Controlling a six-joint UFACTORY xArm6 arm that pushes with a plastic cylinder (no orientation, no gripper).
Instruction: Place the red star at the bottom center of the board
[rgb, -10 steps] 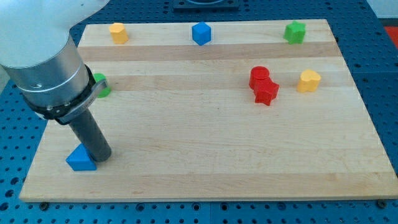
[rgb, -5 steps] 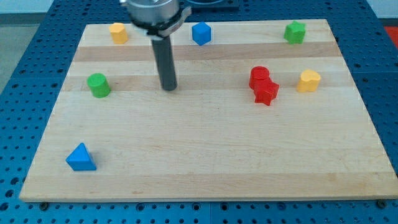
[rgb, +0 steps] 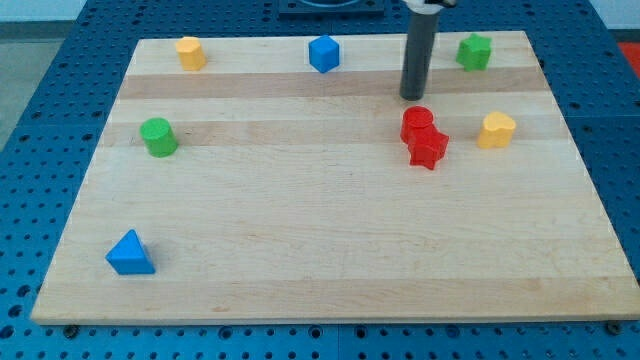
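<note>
Red star lies in the right half of the wooden board, in its upper part and well away from the bottom edge. My tip is down on the board just above the red cylinder, toward the view's top, with a small gap between them; it touches no block, and the rod rises straight up out of the view's top. The red cylinder sits between my tip and the star, and the star touches the cylinder's lower right side.

Going outward, the yellow block stands near the star on the view's right, apart from it. The green block sits near the top right corner. A blue cube is at top centre, and another yellow block at top left. A green cylinder stands at the left side, and a blue triangular block near the bottom left corner.

The board is pale wood with lengthwise grain bands, resting on a blue perforated table that shows on all sides.

The star lies flat; its points spread evenly, so no long axis can be made out.
</note>
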